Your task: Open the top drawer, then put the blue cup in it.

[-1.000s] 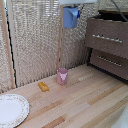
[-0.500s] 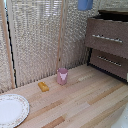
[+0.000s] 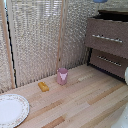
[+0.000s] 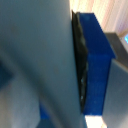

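Observation:
The blue cup [image 4: 95, 65] is a strip right of centre in the wrist view, a glossy blue wall pressed against a grey finger [image 4: 45, 55] of my gripper [image 4: 75, 70], which is shut on it. In the exterior view only a blue sliver of the cup [image 3: 100, 1] shows at the upper edge, high above the dresser; the gripper itself is out of that picture. The top drawer [image 3: 106, 38], dark brown with a silver bar handle, stands at the exterior view's right. Its front sits forward of the lower drawer [image 3: 108, 61], with a dark gap above it.
A small pink cup [image 3: 62, 76] stands on the wooden table [image 3: 85, 105] near the slatted blind [image 3: 40, 40]. A small orange block [image 3: 44, 86] lies beside it. A white plate [image 3: 11, 110] rests at the exterior view's lower left.
The blue cup has risen: fully visible a second ago, half cut off half a second ago, now only a sliver shows.

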Robot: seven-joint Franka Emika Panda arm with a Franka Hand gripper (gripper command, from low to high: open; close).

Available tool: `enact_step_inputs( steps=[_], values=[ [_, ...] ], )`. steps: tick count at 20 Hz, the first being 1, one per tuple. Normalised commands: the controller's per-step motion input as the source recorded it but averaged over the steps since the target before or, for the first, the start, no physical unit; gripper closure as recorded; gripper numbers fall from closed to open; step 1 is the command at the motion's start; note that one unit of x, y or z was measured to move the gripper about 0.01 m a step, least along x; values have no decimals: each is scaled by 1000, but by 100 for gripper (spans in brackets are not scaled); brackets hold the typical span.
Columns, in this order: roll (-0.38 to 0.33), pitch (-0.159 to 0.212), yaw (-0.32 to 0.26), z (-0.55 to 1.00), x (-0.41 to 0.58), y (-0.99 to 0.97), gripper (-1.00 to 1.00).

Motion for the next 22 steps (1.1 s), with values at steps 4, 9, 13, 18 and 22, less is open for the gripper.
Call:
enact_step_inputs(
  steps=[4, 9, 13, 18, 22],
  values=[
    [0, 41, 0, 36, 0, -1000, 100],
    [-23, 42, 2, -22, 0, -792, 100],
    [-24, 67, 1, 100, 0, -486, -100],
    [-20, 62, 35, 607, 14, -385, -100],
    [-66, 118, 24, 787, 76, -99, -100]
  ],
)
